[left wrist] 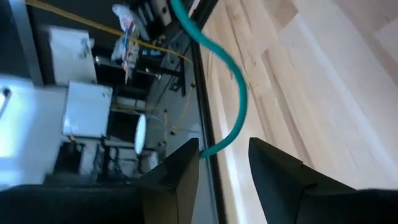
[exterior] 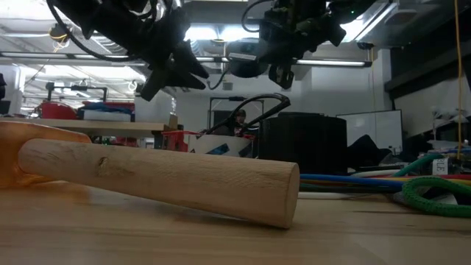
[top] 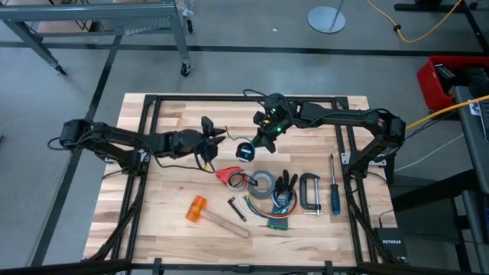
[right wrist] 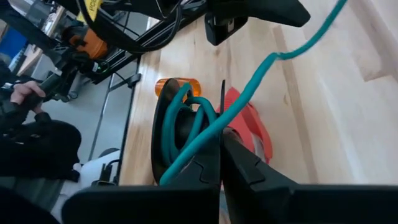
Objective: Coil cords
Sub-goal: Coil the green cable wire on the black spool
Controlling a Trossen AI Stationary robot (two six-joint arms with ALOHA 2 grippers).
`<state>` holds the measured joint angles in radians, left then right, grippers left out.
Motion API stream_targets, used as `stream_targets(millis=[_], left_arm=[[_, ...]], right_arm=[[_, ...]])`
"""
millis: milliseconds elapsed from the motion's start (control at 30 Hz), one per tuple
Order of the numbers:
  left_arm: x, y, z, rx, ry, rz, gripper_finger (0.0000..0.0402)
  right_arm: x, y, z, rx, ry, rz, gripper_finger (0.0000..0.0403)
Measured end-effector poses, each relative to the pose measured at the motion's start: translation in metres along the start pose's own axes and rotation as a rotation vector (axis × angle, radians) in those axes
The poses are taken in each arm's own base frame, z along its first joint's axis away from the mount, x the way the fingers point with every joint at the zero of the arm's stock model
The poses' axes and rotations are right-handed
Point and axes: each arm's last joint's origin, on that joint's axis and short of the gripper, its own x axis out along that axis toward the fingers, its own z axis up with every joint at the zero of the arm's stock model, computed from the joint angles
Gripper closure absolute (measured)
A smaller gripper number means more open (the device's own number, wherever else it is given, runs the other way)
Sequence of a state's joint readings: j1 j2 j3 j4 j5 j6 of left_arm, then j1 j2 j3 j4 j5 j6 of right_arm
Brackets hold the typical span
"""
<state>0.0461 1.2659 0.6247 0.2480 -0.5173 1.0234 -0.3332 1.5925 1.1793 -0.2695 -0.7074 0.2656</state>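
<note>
Mid-frame, my right gripper pinches the cord; my left gripper gapes around it near the table rail.

Light is even and fairly bright from overhead; ceiling strip lamps glare white in the low view and turn both arms into dark silhouettes. Shadows on the table are soft and faint. In the low view the hammer handle close to the lens is soft, and the room behind is slightly hazy. The left wrist view is smeared by motion: the cord ahead of the left gripper is fairly crisp, but the room beyond streaks. The right wrist view is sharper near the right gripper, with the cord crisp there and the background blurred.
</note>
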Motion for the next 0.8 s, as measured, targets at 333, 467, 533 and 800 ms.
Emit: stream_targets(millis=[333, 467, 533, 800], left_arm=[[-0.003, -0.002, 0.004, 0.121, -0.022, -0.006, 0.027], [-0.003, -0.001, 0.006, 0.111, -0.047, -0.001, 0.027], [-0.003, 0.0, 0.007, 0.104, -0.065, 0.008, 0.027], [-0.003, -0.001, 0.007, 0.13, -0.067, -0.001, 0.027]], right_arm=[[0.003, 0.004, -0.001, 0.014, 0.009, 0.011, 0.04], [0.008, 0.01, -0.003, -0.001, 0.02, 0.028, 0.04], [0.011, 0.014, -0.004, -0.01, 0.023, 0.038, 0.04], [0.015, 0.02, -0.004, -0.036, 0.019, 0.058, 0.04]])
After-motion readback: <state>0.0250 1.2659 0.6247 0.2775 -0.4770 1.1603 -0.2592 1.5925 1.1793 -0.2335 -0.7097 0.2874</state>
